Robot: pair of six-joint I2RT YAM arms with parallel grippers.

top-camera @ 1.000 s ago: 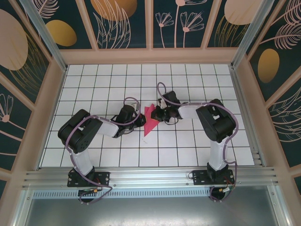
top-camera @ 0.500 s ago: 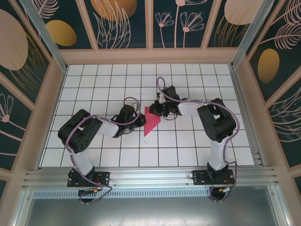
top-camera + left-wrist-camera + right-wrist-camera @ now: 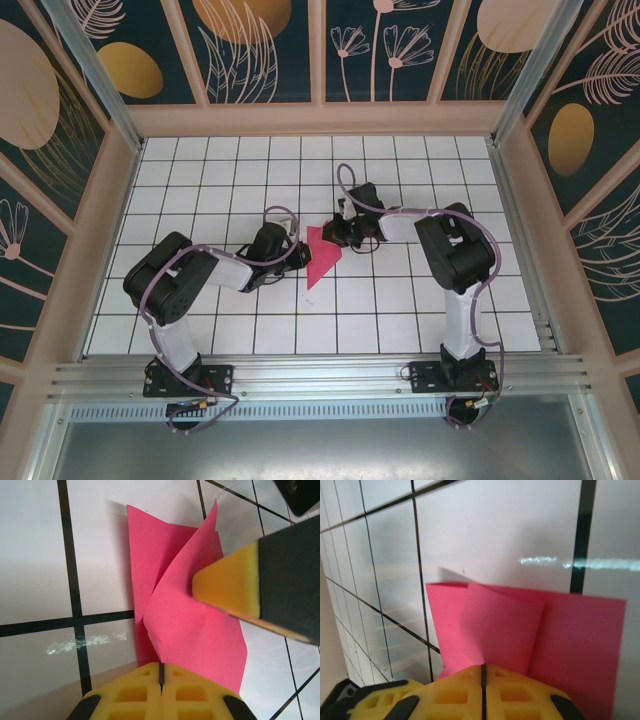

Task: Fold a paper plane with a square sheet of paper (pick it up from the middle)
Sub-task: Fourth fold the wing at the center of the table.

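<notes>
Clamped along a shut seam, the yellow fingertips of the left gripper pinch one edge of the magenta-pink paper plane, a thin plain sheet partly folded into overlapping layers. The right gripper is likewise closed, its yellow pads meeting on the paper where a raised flap runs into them. From above, the left gripper touches the plane's left side about halfway along, and the right gripper holds its wide end from the right. The plane lies near the middle of the white tiled table, well away from every edge. Its outline is a narrow kite. The broad end is toward the table's far edge and the sharp tip toward the near edge, so the long axis runs far to near, leaning slightly left at the tip. Only the top view gives that whole outline and the point. The left wrist view shows a loose flap lifting off the flat layer along a curved crease, with the right gripper's yellow tip and black body resting against the paper. The right wrist view shows a curled flap over a flat layer with a square corner at the right.
</notes>
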